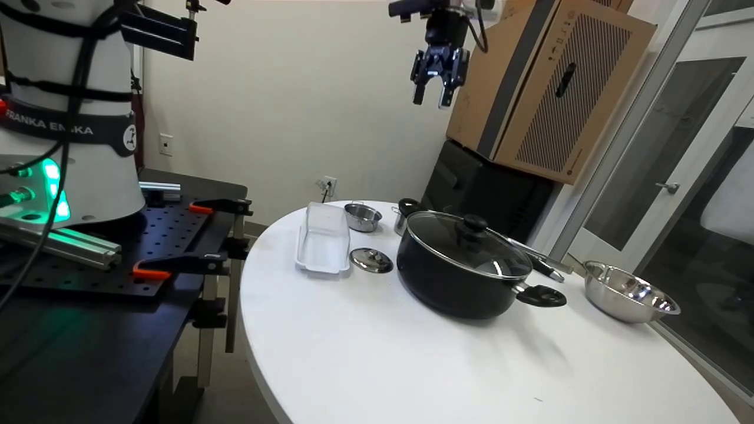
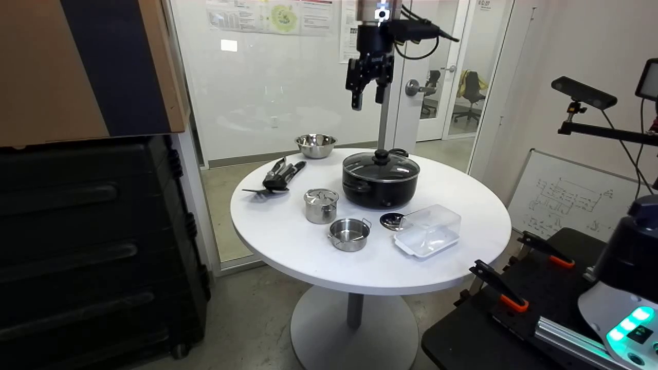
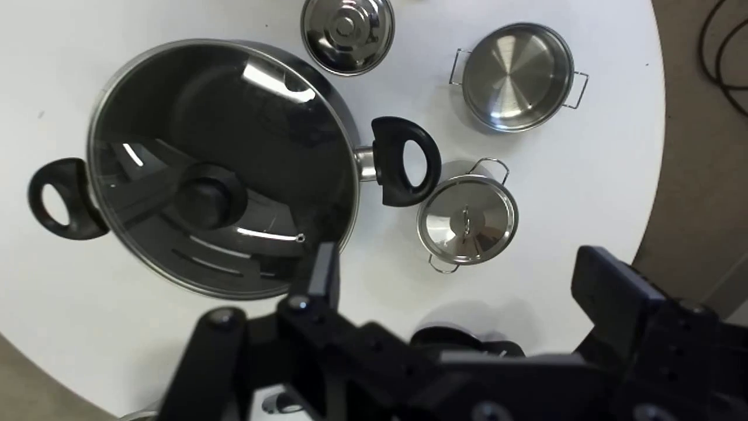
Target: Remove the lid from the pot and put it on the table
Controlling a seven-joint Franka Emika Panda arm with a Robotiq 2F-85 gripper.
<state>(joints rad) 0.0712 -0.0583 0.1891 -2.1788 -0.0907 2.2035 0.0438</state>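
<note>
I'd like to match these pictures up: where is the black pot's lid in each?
In an exterior view: the lid is right of centre, slightly below mid-height.
In an exterior view: the lid is slightly right of centre, just above mid-height.
Wrist view: the lid fills much of the left half.
Shared landmark: open steel pot.
</note>
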